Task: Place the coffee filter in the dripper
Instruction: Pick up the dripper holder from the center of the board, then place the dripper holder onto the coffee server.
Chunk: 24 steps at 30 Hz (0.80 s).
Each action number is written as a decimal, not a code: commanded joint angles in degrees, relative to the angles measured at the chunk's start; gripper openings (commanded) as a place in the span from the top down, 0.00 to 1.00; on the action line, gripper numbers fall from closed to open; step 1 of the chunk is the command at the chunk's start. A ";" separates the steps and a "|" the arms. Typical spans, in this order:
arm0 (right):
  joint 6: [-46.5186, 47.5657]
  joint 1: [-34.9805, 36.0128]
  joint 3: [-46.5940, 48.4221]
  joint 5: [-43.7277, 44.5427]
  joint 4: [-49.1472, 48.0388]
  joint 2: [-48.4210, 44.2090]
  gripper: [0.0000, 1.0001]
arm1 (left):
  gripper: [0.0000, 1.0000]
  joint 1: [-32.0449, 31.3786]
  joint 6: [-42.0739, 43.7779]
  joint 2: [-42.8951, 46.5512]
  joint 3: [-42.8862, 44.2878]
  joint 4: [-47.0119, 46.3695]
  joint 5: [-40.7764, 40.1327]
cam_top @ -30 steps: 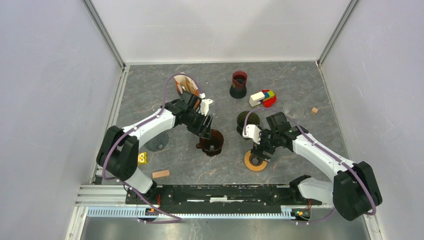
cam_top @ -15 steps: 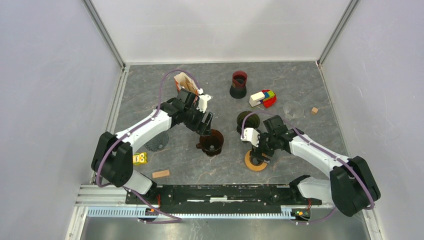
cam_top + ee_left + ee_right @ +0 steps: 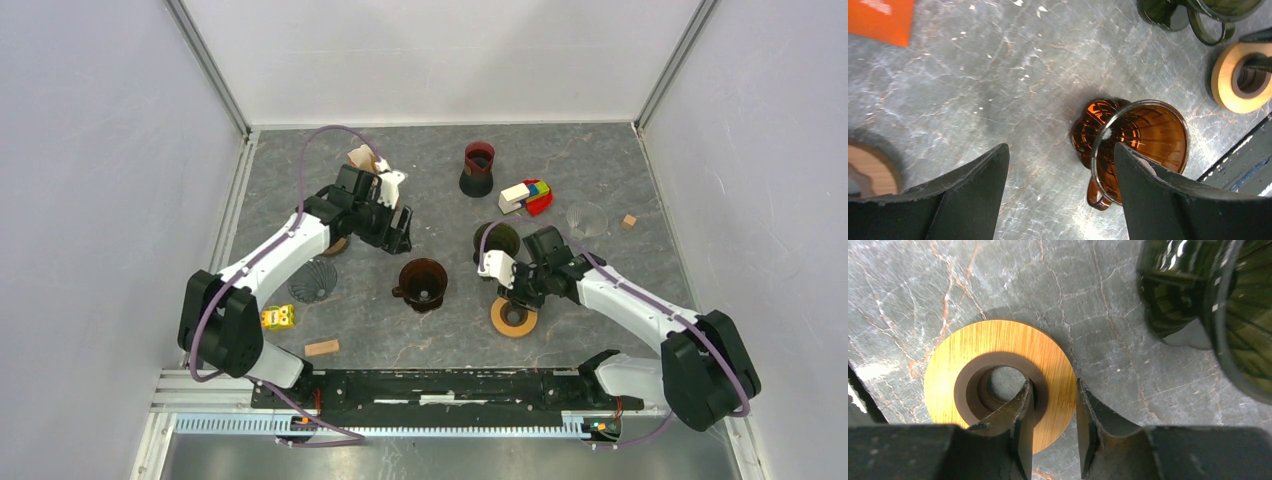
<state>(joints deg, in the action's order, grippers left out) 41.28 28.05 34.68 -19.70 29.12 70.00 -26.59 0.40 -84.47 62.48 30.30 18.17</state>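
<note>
Two arms logged. Left arm (image 3: 285, 248) and right arm (image 3: 640, 300) are built of white shells joined by rounded black joints. A purple cable (image 3: 330, 128) is looped along each. Left gripper (image 3: 1060, 149) and right gripper (image 3: 1054, 385) are fitted with matte black wedge fingers (image 3: 973, 195), edges scuffed. Bases are mounted on a black rail (image 3: 430, 385).

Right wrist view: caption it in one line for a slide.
Right gripper straddles the wooden ring, one finger in its hole; a dark green dripper stands nearby.

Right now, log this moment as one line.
left jaws: open, empty, near amber dripper | amber dripper: empty, upright on table | right jaws: astride wooden ring rim, grip unclear
</note>
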 commanded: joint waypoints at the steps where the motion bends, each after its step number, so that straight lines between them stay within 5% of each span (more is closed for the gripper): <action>1: 0.03 1.31 6.80 -4.00 2.03 -0.71 0.72 | 0.17 2.71 0.35 3.02 3.90 -1.12 0.88; 10: -1.09 9.89 23.86 -5.86 6.65 3.21 0.78 | 0.14 8.45 -2.99 4.48 9.50 0.09 0.89; 24: -7.51 21.61 50.52 1.40 9.26 29.04 0.79 | 0.14 20.06 -12.82 8.64 8.72 -1.61 5.46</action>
<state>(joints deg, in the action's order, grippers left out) 35.77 47.75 80.58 -20.01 36.53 95.68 -7.46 -9.17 -80.62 72.34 31.11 20.95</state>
